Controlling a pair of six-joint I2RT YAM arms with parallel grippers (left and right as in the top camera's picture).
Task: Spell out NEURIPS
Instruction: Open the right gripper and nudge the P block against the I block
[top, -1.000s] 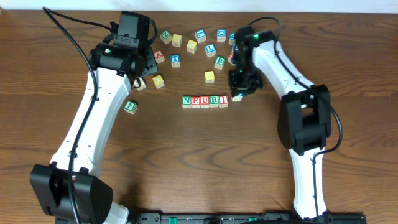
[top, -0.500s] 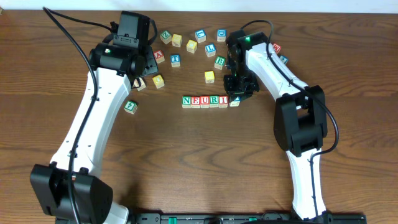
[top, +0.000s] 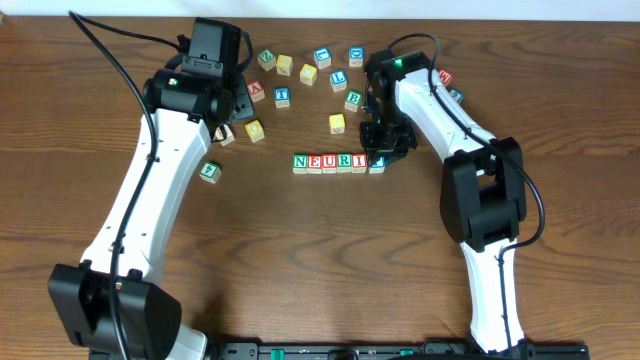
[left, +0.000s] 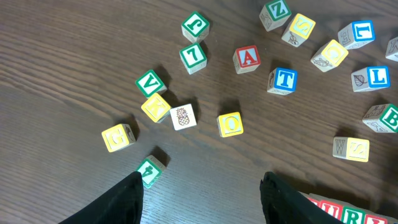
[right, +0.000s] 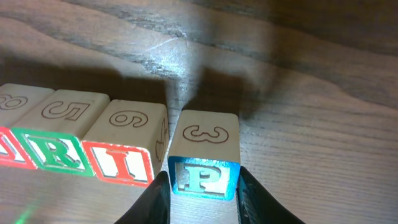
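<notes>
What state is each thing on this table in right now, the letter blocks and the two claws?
NEURI row: five cubes side by side, in order.
P cube: on the table at the row's end, close beside the I.
Right gripper: fingers close on both sides of the P cube; gripping or letting go, unclear.
Left gripper: open, empty, above the loose cubes.
Loose cubes: scattered, none held.

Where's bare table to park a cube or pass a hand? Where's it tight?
Widest free patch: bare table in front of the NEURI row, between the left arm and right arm. Also bare: the strip right of the P cube, and the wood outside the left arm. Crowded: the loose cubes behind the row.
</notes>
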